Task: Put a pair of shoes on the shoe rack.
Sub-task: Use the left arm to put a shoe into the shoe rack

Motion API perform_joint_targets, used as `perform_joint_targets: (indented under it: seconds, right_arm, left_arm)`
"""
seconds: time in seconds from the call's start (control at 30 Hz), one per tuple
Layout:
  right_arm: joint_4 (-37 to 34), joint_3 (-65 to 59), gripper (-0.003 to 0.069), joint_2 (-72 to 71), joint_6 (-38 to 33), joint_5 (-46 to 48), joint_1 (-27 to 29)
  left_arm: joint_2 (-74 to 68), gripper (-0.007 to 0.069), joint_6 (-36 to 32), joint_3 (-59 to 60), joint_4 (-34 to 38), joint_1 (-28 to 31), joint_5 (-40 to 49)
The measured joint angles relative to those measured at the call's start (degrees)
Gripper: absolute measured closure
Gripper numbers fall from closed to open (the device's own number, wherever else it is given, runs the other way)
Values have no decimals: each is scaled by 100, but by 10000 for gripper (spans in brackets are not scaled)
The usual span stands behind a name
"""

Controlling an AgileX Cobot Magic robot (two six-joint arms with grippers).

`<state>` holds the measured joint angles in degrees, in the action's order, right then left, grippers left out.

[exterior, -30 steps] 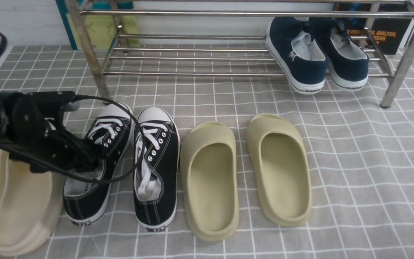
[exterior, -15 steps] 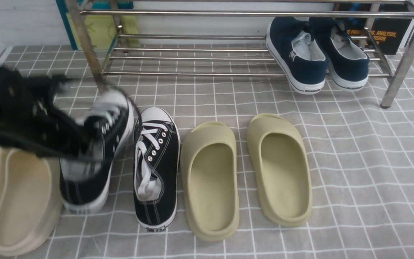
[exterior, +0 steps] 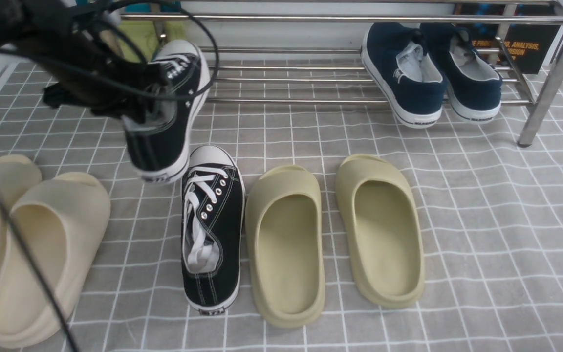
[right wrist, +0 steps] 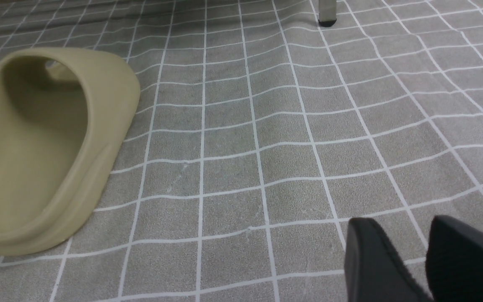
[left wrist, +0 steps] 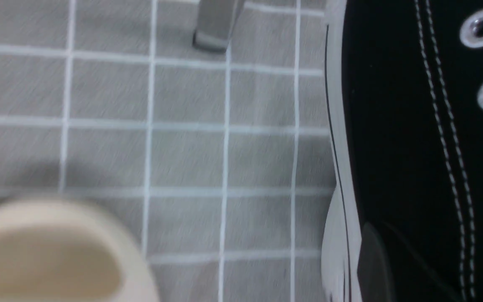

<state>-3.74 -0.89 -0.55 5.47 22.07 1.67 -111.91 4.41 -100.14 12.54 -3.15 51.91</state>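
Two beige slippers (exterior: 42,254) lie side by side at the bottom left of the front view, on the grey checked mat (exterior: 482,220). Right of them, at lower centre, one black sneaker (exterior: 211,230) lies flat on the mat with its white toe cap pointing toward the top of the frame. A pair of olive slippers (exterior: 284,244) sits just beside it on the right.

In the right wrist view the right gripper (right wrist: 409,228) shows at the lower right corner. Its two dark fingers are apart, with bare mat between them and nothing held.

Farther up, in the upper left of the front view, the left gripper (exterior: 132,100) is clamped on the heel opening of the other black sneaker (exterior: 164,122). That shoe hangs clear of the mat, toe tilted up toward the shoe rack (exterior: 340,19). The toe cap overlaps the rack's lower bars in the picture; I cannot tell whether they touch.

At the top right, the rack's lower shelf holds two navy shoes (exterior: 403,73), their heels hanging over the front bar.
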Motion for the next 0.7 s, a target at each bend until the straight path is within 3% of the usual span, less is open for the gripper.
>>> perform_joint_targets:
  seconds: [0.2,0.33,0.6,0.7]
  right_arm:
    - [0,0,422,0,0,0,0]
    - [0,0,422,0,0,0,0]
    - [0,0,421,0,0,0,0]
    - [0,0,421,0,0,0,0]
  left_arm:
    - [-1213,638,255,-1706,20,0,301]
    - [-1745,638,776,-2745,118,-25,998]
    - [-2091,638,888,-3164,777,-78,1494]
    - [-2144,638,814,-3187,662,-173,1690]
